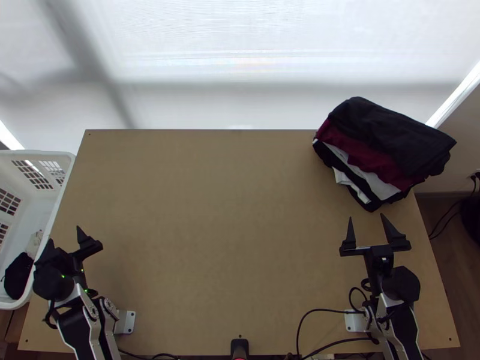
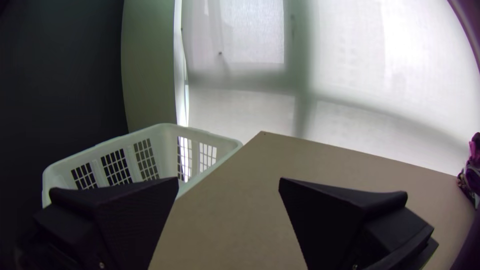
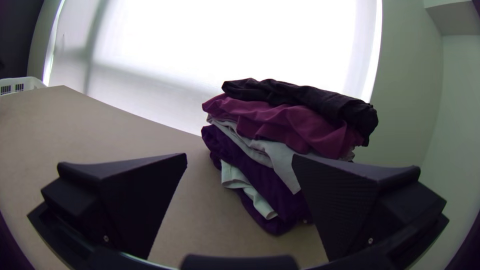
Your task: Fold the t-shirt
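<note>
Left gripper and right gripper open, fingers wide apart, tips pointing up the top view. Left arm lower left, right arm lower right.

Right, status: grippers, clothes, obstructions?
Left gripper, right gripper: open, empty. Folded clothes stacked at table's far right corner, dark one on top. Basket beside left edge, likely no obstacle.
</note>
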{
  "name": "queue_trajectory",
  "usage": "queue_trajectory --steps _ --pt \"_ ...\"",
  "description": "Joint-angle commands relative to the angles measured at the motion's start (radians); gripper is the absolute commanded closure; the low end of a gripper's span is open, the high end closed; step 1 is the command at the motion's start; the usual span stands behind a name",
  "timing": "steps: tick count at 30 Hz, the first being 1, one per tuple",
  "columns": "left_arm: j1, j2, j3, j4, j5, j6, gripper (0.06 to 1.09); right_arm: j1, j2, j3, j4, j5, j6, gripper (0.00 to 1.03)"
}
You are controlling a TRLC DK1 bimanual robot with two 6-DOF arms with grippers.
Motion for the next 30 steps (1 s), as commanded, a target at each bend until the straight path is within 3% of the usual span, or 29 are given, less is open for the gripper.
queue_trajectory --steps 1,9,18,22,30 --pt "-0.003 0.154 0.154 -0.048 -0.004 -0.025 0.11 -0.005 -0.005 -0.008 -0.013 -0.003 0.011 0.04" --pt "0.131 0.710 0.661 -0.352 -0.011 -0.208 0.11 -0.006 -0.005 -0.008 -0.013 -0.002 0.011 0.04" --pt "0.319 1.341 1.250 -0.826 0.007 -0.260 0.11 -0.005 -0.005 -0.008 -0.013 -0.003 0.011 0.04" --pt "0.388 1.560 1.410 -0.929 0.007 -0.255 0.11 -0.005 -0.005 -0.010 -0.013 -0.003 0.011 0.04" --pt "0.493 1.908 1.663 -0.952 0.029 -0.223 0.11 -0.005 -0.005 -0.008 -0.013 -0.002 0.011 0.04"
